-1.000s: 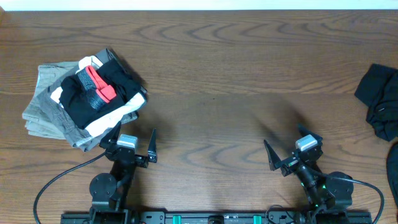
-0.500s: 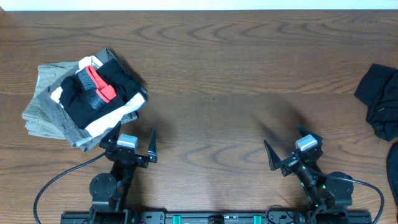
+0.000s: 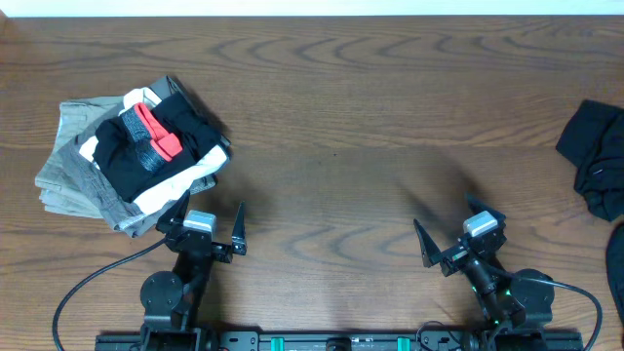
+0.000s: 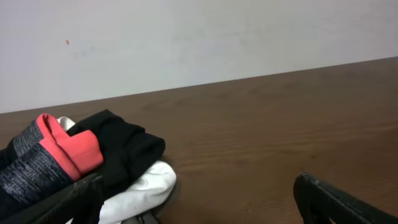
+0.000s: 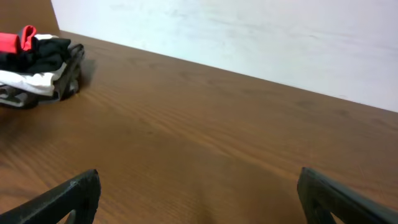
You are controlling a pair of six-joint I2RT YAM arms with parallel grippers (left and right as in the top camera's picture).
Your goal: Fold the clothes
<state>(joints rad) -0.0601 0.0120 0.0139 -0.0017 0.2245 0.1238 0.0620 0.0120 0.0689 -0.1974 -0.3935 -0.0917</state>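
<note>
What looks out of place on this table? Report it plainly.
A crumpled black fabric garment lies unfolded at the right edge of the brown wooden table, partly out of frame, far from the folded stack of grey, white and black clothes at the left. Nothing else stands out.

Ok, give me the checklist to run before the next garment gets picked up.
1. The left hand is open and empty: ok.
2. The right hand is open and empty: ok.
3. The folded black trousers rest on top of the pile of folded clothes: ok.
4. The wooden table is bare between the hands for folding: ok.
5. The crumpled black garment at the right edge is fully in view: not ok, the frame cuts it off.
6. That garment is within the right hand's reach: cannot tell.
</note>
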